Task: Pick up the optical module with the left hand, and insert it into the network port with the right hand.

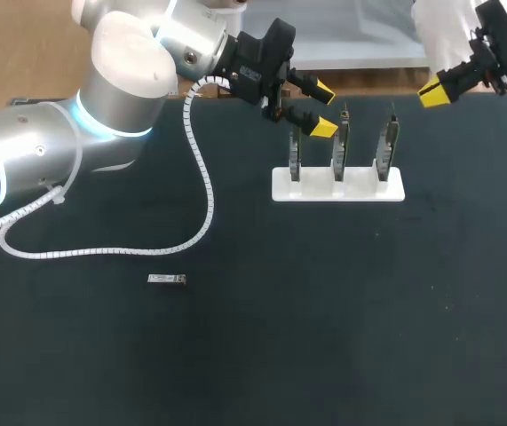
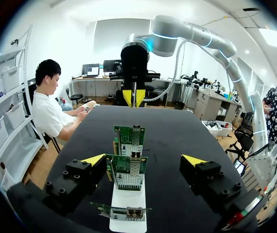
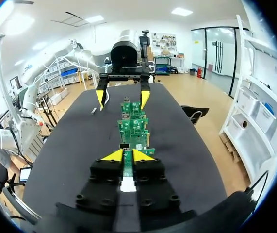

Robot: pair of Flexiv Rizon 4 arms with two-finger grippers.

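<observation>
while module (image 1: pixel 166 280) lies apart, rack (image 1: pixel 364 192) holds three cards (image 1: pixel 342 146).

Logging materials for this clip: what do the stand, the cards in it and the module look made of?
Stand: white, matte and uniform, likely plastic.
Cards: green circuit board with silvery metal parts, clearest in the left wrist view.
Module: small and silvery-grey, probably metal; too small to be sure.
</observation>
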